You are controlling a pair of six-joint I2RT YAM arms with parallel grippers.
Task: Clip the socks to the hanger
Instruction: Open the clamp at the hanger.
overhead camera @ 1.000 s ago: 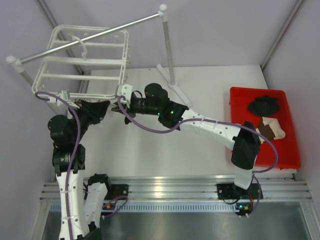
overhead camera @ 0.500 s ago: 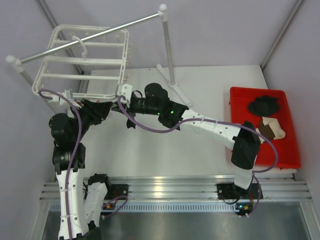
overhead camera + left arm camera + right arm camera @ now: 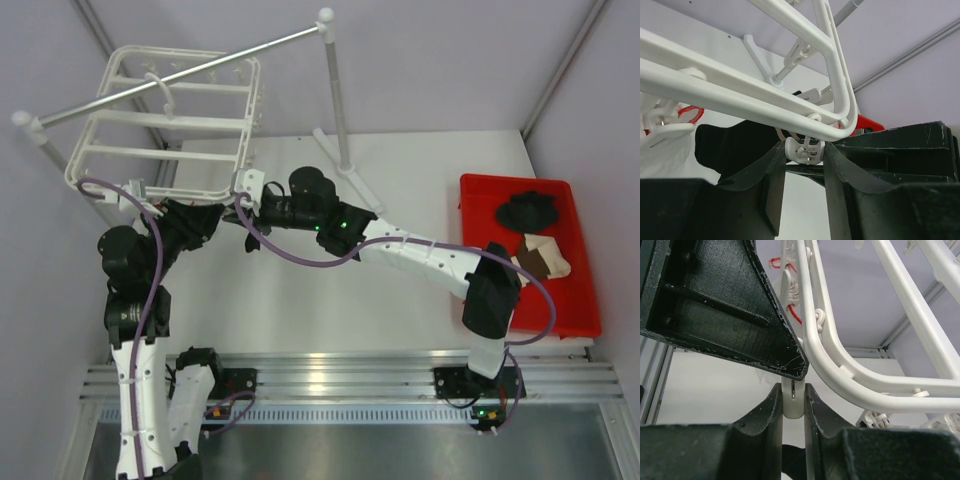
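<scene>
The left fingers (image 3: pixel 771 195) are seen only from below in the wrist view. They are closed in on a white clip (image 3: pixel 805 151) under the hanger (image 3: pixel 740 102) corner, w/ both touching its sides. A dark shape (image 3: pixel 727 145) left of & behind them can't be identified. The right fingers (image 3: pixel 771 415) are pressed nearly together on a clip leg (image 3: pixel 793 402); whether it's the same clip can't be told. Above them a black wedge (image 3: pixel 725 305) meets the leg's top, and it is cut off by the picture edge. In the overhead view both fingertips are masked by the arm bodies. The socks (image 3: pixel 530 210) lie well to the right of the right fingers, in a red tray (image 3: pixel 575 300) on the worktop (image 3: pixel 330 300), w/ a beige item (image 3: pixel 545 258) beside them. The hanger is hung on a grey rail (image 3: pixel 180 71) above the fingers
</scene>
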